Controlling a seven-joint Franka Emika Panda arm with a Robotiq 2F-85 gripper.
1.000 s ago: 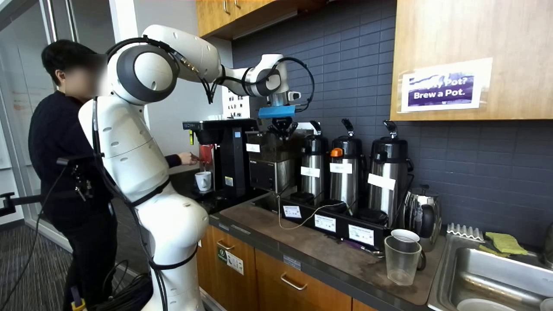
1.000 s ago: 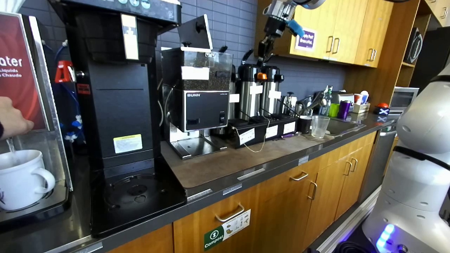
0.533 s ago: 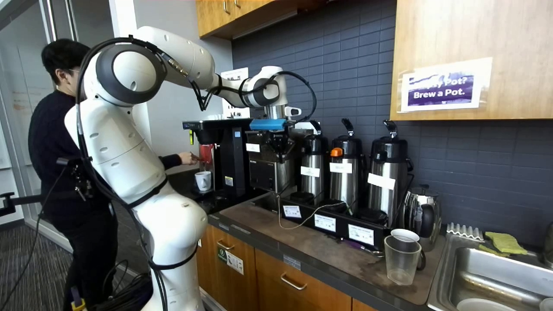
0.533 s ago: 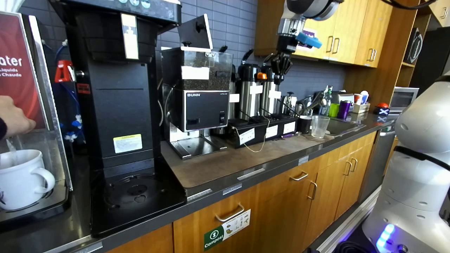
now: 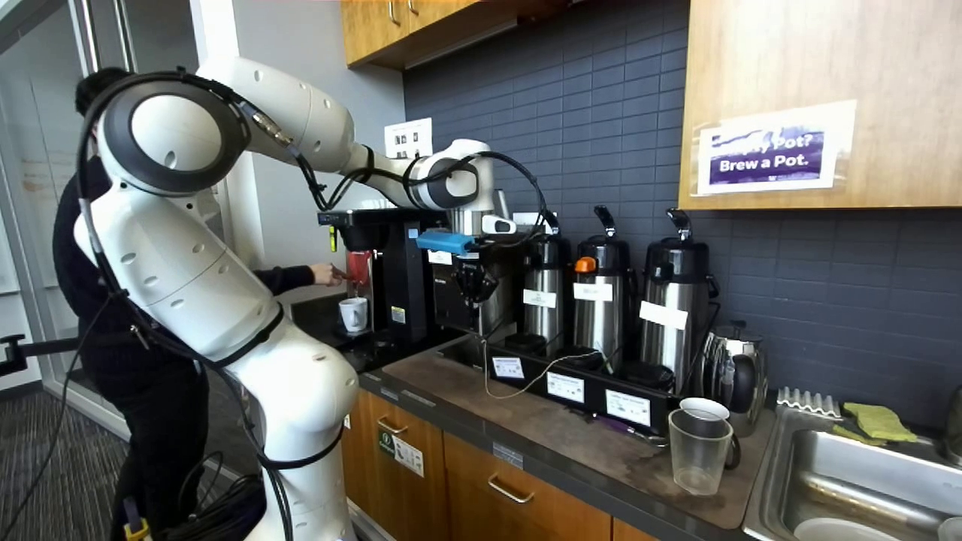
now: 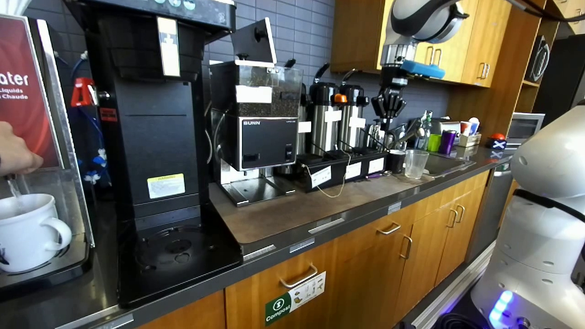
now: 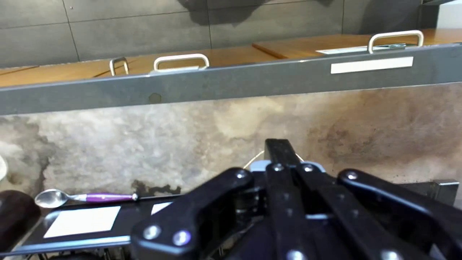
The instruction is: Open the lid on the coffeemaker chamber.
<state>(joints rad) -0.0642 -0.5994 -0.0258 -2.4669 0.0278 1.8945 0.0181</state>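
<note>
Verifying the Raised Lid

Step in hand: opening, judged complete. The lid (image 6: 250, 41) stands tilted up on top of the coffeemaker chamber (image 6: 267, 141), the black machine with a clear bean hopper (image 6: 285, 80), near the rear edge of the worktop (image 6: 283, 214) and just beside the tall brewer (image 6: 157, 132). The pincer (image 6: 387, 121) hangs above the worktop, well apart from the lid; in the wrist view its jaws stand together, with nothing seen clamped between them.

Next move: the lid appears to need no contact from here. Confirm that it rests stably, then take the arm (image 5: 218, 293) clear by a path that avoids the pump dispensers (image 5: 597, 315). Caution: a knock to the machine could let the lid fall.

Surface: the worktop is brown and stained, with a dark front edge above wooden drawers (image 5: 564, 496). The dispensers line the rear edge, with a labelled black tray (image 5: 594, 398) along their front and a purple-handled spoon (image 7: 104, 197) just beside it. A clear tumbler (image 5: 699, 454) stands near the front edge, just beside the sink (image 5: 775, 466).

Room: dark tiles (image 5: 571, 150) face the rear wall, with wooden cabinets (image 5: 751, 60) above. A person (image 5: 143, 391) shows beyond the arm; allow clearance there.
</note>
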